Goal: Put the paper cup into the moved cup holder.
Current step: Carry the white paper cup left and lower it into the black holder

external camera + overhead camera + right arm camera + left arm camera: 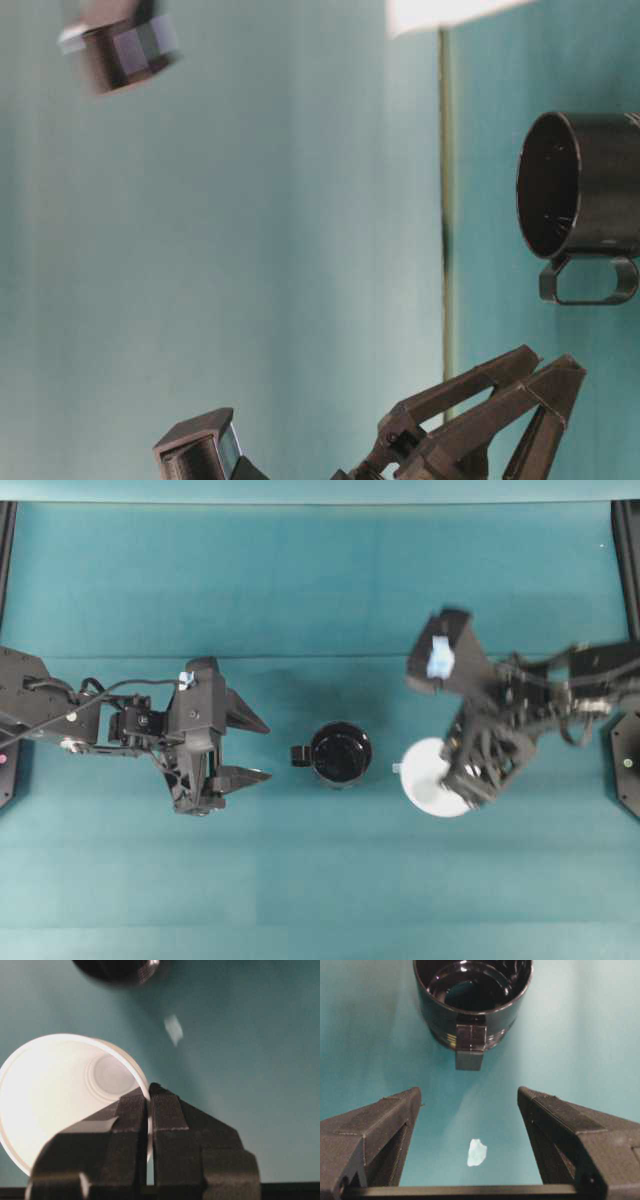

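Right gripper [148,1091] is pinching the rim of the paper cup [55,1090], one finger inside the wall and one outside. That cup is held up above the bench's right side, well apart from the cup holder [340,754], which is standing mid-bench with its handle pointing left. Left gripper [250,748] is hovering spread wide, just left of the handle, grasping nothing.

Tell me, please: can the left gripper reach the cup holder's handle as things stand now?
Probably yes. The left gripper is open and faces the cup holder, whose handle points toward it. Only bare table lies between them.
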### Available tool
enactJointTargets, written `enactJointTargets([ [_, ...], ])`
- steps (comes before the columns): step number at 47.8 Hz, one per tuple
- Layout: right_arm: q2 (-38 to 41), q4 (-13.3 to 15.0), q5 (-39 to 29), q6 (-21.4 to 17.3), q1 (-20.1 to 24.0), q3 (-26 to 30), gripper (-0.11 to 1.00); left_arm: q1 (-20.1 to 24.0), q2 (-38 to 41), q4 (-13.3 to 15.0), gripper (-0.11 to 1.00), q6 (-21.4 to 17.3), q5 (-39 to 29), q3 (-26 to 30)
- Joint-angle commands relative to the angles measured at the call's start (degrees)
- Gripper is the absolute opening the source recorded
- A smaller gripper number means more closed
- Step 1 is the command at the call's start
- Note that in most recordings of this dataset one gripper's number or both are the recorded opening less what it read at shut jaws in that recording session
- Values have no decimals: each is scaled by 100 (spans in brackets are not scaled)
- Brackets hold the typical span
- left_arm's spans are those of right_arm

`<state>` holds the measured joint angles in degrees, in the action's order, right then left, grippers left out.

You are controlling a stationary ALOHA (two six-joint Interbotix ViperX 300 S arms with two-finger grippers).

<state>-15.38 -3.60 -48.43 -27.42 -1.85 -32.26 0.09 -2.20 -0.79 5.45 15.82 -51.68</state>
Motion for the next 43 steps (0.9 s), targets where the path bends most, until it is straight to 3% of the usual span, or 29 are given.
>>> enactJointTargets([
  [1,-53,62,0,0,-97,413,1,-9,-88,-9,83,9,18,26],
  [21,1037,352,-220,18,-202,1485,1,-9,-114,-18,83,9,18,-18],
  [43,1960,360,-105,88,-299,1635,1,-44,-114,-18,83,18,18,-9],
])
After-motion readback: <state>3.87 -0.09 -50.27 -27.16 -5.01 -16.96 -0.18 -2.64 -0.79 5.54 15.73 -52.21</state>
